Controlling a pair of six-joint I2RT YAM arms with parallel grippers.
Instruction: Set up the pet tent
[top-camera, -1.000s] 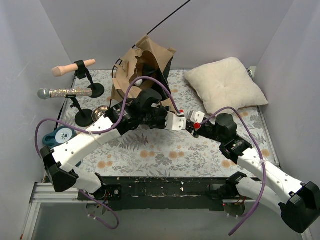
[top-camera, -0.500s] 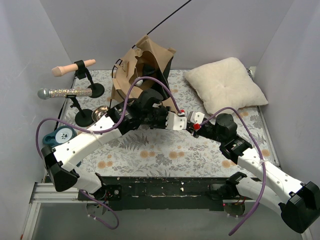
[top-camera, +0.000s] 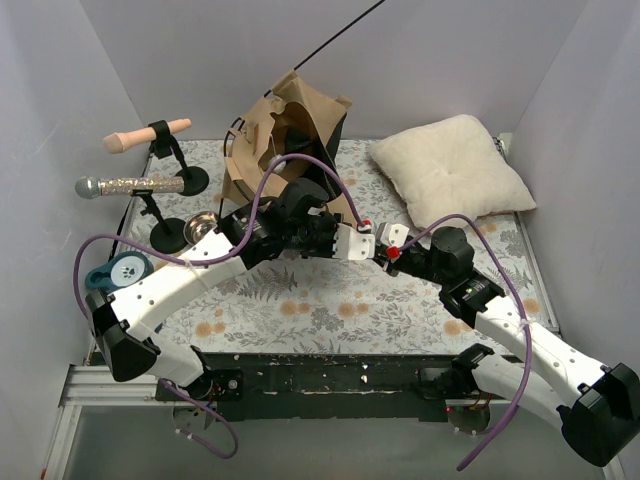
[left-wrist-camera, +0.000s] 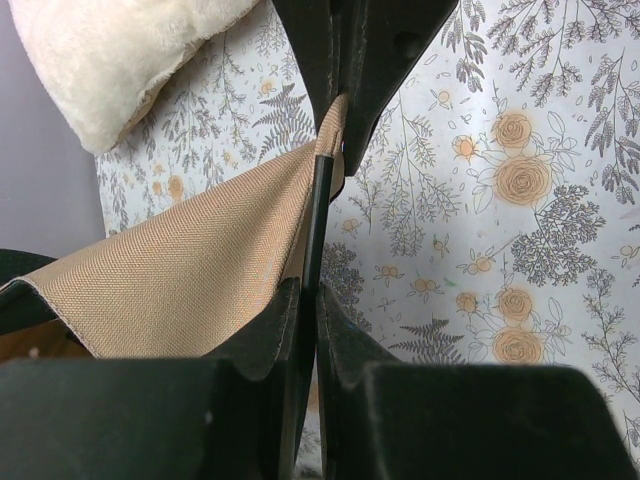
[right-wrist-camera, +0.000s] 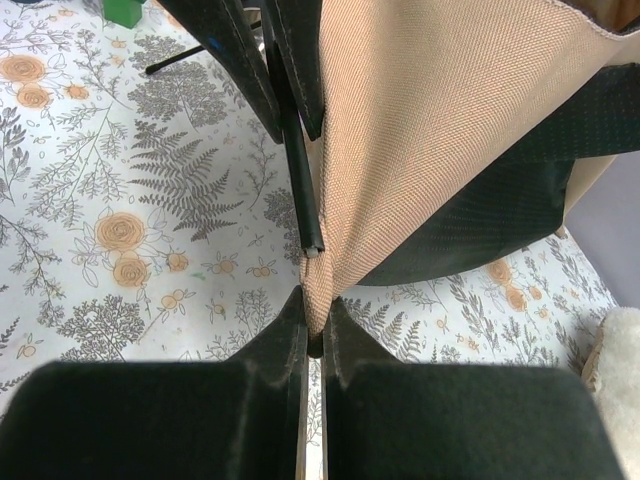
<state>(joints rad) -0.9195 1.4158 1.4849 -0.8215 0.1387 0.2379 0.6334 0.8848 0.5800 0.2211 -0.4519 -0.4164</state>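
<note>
The tan pet tent (top-camera: 285, 130) stands crumpled at the back centre, a thin black pole (top-camera: 345, 30) sticking up from its top. My left gripper (top-camera: 338, 238) is shut on a black pole (left-wrist-camera: 318, 215) that runs along the tent's tan fabric (left-wrist-camera: 180, 270). My right gripper (top-camera: 372, 243) faces it, shut on a corner of the tan fabric (right-wrist-camera: 318, 300). The pole's end (right-wrist-camera: 312, 245) hangs just above that pinched corner, beside the fabric (right-wrist-camera: 430, 130). The left gripper's fingers (right-wrist-camera: 250, 55) show at the top of the right wrist view.
A cream pillow (top-camera: 450, 170) lies at the back right and shows in the left wrist view (left-wrist-camera: 110, 60). Two black stands hold a beige roller (top-camera: 145, 135) and a glittery microphone (top-camera: 130, 185) at the left. A metal bowl (top-camera: 203, 226) and a blue disc (top-camera: 122, 270) sit nearby.
My left gripper has barely moved, still holding the pole. The tent and right arm have barely moved.
</note>
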